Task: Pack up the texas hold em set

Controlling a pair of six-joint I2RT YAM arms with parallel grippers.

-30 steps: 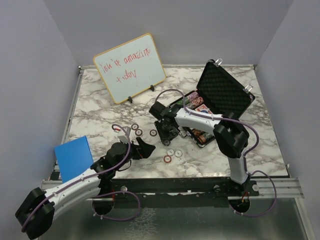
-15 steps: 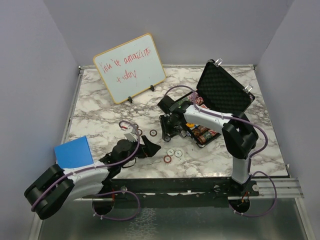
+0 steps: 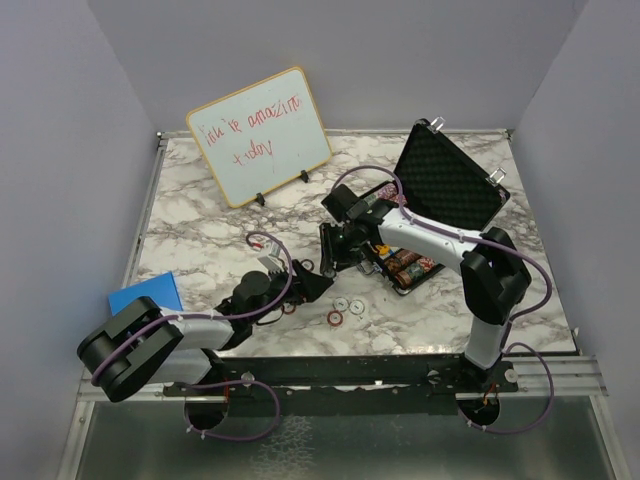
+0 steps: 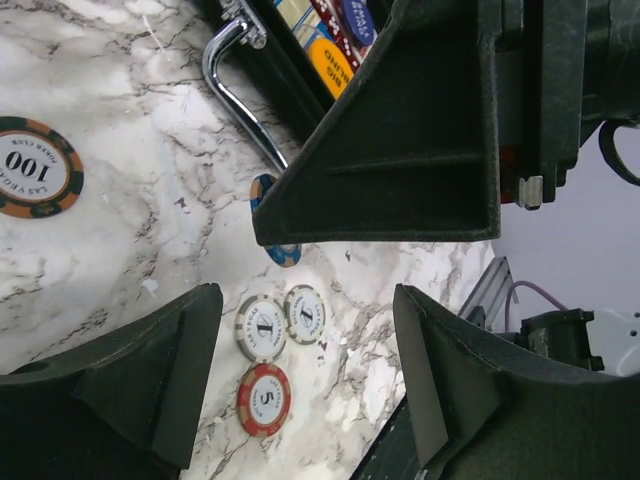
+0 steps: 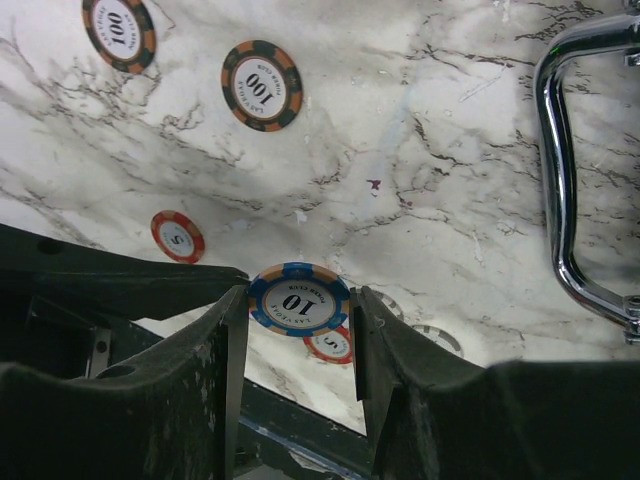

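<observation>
The black briefcase (image 3: 452,188) lies open at the back right, rows of chips (image 3: 400,262) in its tray. My right gripper (image 3: 334,252) hovers in front of the case's chrome handle (image 5: 563,170), shut on a blue "10" chip (image 5: 299,299) held edge to edge. My left gripper (image 3: 311,288) is low over the table, open, nothing between its fingers (image 4: 150,385). Beyond its jaws lie two white "1" chips (image 4: 261,327) and a red "5" chip (image 4: 264,399). More loose chips lie about: orange-black "100" chips (image 5: 261,85) and another red "5" (image 5: 177,236).
A wood-framed whiteboard (image 3: 258,135) with red writing stands at the back left. A blue flat pad (image 3: 150,292) sits at the table's near-left edge. The marble tabletop (image 3: 200,230) ends at a metal rail by the arm bases. The two grippers are close together.
My left arm has reached forward and right toward the loose chips, its jaws narrowing a little. My right gripper has lifted slightly, still holding the blue chip.
</observation>
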